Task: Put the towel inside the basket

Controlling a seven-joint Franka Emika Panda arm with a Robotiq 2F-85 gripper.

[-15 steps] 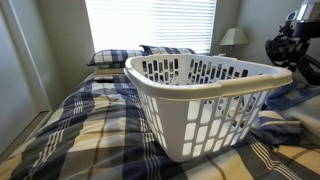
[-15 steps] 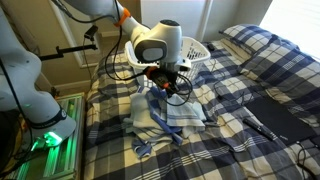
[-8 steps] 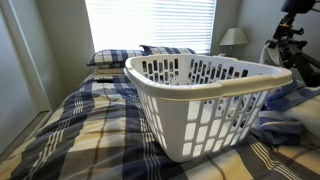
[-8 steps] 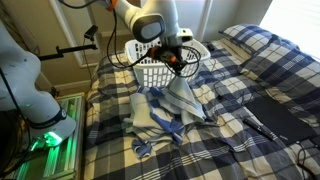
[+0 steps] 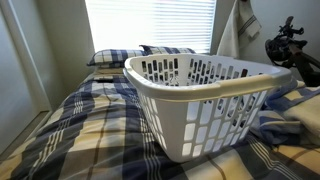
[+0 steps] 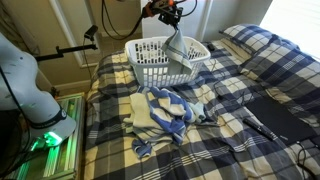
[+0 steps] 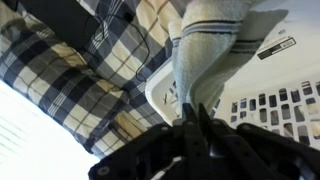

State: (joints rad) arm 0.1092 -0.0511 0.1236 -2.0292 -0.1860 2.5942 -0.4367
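This is a bedroom in a home. A bed (image 5: pixel 90 125) with plaid bedding and pillows (image 5: pixel 112 57) fills it. Window blinds (image 5: pixel 150 20) and a lamp (image 5: pixel 233 37) stand behind.

Black fingers (image 7: pixel 203 130), dark blocky gripper (image 6: pixel 175 22) with orange patch, thin black cables (image 6: pixel 191 8) looping alongside

The basket (image 5: pixel 190 125) sits on plaid bedding (image 5: pixel 80 130), towel (image 5: pixel 232 30) hanging beyond.

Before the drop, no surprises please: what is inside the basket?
Only bare slotted inner walls and bare floor show inside the basket. The towel hangs from the end effector over it; whether its tip dips inside is unclear.
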